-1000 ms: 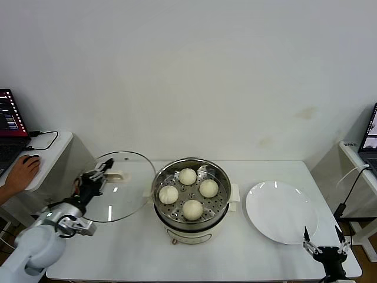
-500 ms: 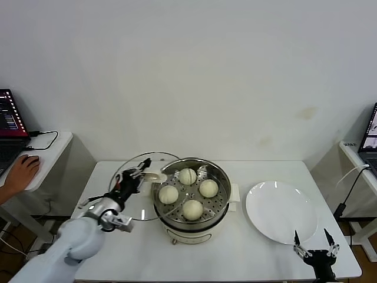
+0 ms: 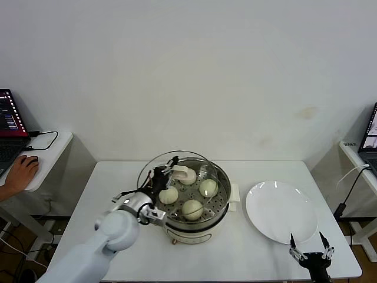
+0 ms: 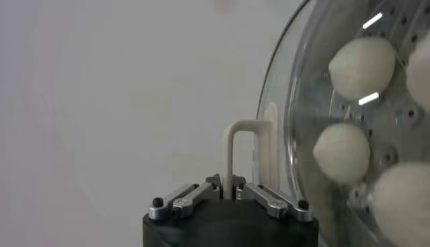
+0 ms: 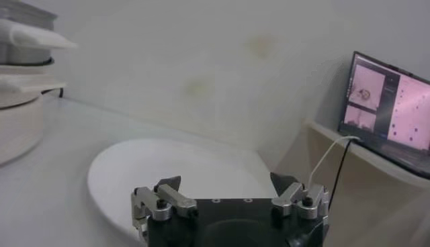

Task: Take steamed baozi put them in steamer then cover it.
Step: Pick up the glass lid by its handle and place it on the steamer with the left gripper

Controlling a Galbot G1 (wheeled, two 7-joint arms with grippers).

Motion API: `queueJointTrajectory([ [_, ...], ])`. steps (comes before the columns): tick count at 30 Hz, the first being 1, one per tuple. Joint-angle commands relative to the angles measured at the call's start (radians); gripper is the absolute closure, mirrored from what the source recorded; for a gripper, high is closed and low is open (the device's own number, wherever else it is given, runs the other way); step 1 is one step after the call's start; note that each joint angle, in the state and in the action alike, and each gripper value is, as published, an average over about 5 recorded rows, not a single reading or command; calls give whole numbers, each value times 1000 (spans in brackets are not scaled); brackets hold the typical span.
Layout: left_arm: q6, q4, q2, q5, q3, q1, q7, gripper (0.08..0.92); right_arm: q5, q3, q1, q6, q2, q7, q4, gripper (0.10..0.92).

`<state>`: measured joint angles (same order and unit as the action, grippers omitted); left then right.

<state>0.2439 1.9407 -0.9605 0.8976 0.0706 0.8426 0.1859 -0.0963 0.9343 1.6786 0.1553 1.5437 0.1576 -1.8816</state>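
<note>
Holding the cover (image 3: 177,177) by its cream handle, the left gripper (image 3: 166,175) has its jaws clamped on it at centre frame, the glass tilted over the left part of the steamer (image 3: 194,227). Four steamed baozi (image 3: 192,209) sit on the perforated tray inside. The right gripper (image 3: 310,255) hangs at lower right, jaws apart, just below the white plate (image 3: 280,212) on the worktop (image 3: 259,259)
</note>
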Motion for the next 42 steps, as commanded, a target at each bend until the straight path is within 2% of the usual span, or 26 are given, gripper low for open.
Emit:
queueJointTrajectory([
  [1,27,-78,-110,71,123,-83,18,845,-8,-2,-1,1,2,1,11,203],
  [12,10,-111,-125,102,127,-73,13,845,-13,-2,-8,3,-1,3,25,203],
  [42,-13,-120,-107,112,84,-34,-1,845,-31,-12,-6,4,-2,11,29,203],
])
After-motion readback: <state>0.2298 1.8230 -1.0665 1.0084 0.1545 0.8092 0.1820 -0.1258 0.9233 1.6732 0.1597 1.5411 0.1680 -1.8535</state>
